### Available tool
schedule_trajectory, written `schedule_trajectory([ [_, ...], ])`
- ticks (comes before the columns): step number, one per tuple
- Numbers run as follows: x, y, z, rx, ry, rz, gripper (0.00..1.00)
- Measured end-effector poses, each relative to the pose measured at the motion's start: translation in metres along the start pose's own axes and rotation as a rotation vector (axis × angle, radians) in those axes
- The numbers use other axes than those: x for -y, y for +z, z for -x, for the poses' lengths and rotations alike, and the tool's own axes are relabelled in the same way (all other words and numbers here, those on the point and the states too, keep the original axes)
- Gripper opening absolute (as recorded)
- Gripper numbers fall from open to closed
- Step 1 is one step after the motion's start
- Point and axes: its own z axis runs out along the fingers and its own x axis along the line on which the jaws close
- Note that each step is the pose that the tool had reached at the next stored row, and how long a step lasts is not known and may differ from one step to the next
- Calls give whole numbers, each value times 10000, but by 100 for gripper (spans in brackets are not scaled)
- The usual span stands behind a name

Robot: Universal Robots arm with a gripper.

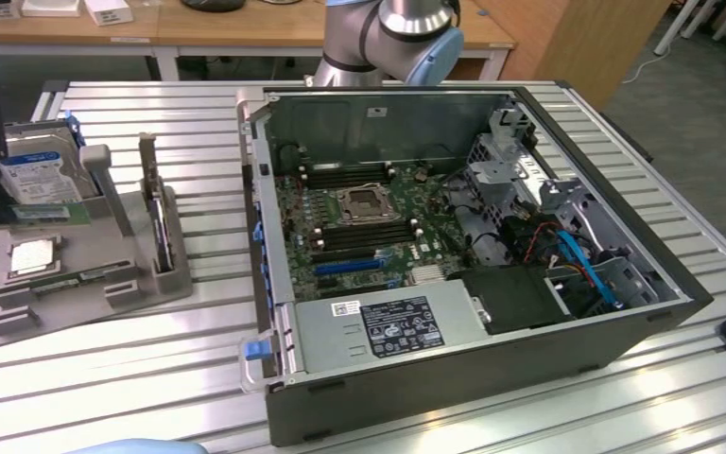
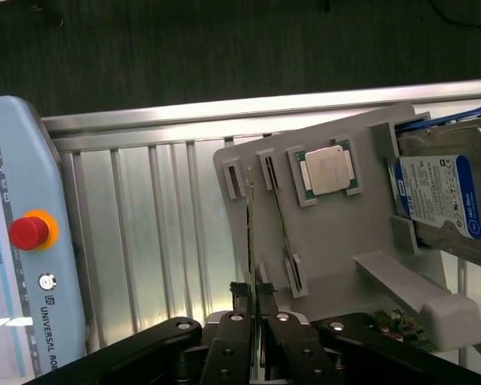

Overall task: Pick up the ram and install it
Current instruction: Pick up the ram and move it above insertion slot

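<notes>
The gripper (image 2: 252,287) is closed on the ram (image 2: 249,233). Its two black fingers (image 2: 239,314) pinch the stick so that a good length juts straight out ahead of the fingertips. The wrist view catches the ram edge-on, as a hair-thin line with a yellowish glint. Its long axis runs with the slats of the ribbed aluminium bench (image 2: 136,241), pointing toward the bench's outer rail. The ram hangs over a grey plastic holder (image 2: 345,241), out of line with the slots below it. Just beside the gripper a second stick (image 2: 282,228) stands on edge in its own slots, at a slant to the held one. Farther out on that side a square silver processor (image 2: 327,170) lies flat in its recess. Beyond it a boxy hard drive (image 2: 449,196) with a blue-and-white label rests against the holder's ledge. On the gripper's other side lies a pale blue pendant (image 2: 60,241) with a round red button (image 2: 28,233). The exterior view puts the black gripper above the holder. Well away from it stands an open computer case (image 1: 527,374) of dark metal, its green motherboard (image 1: 395,248) bare inside. In that view a level green strip (image 1: 48,213) shows just beside the gripper, though I cannot tell whether it is the ram.
</notes>
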Motion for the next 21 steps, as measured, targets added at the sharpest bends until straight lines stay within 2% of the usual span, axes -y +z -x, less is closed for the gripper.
schedule_trajectory([
  [4,1,-9,-1,-69,-15,4,13],
  [6,1,-10,-1,-81,-19,1,13],
  [14,1,-11,-1,-81,-92,1,13],
  [21,2,-11,0,-63,-449,-4,13],
])
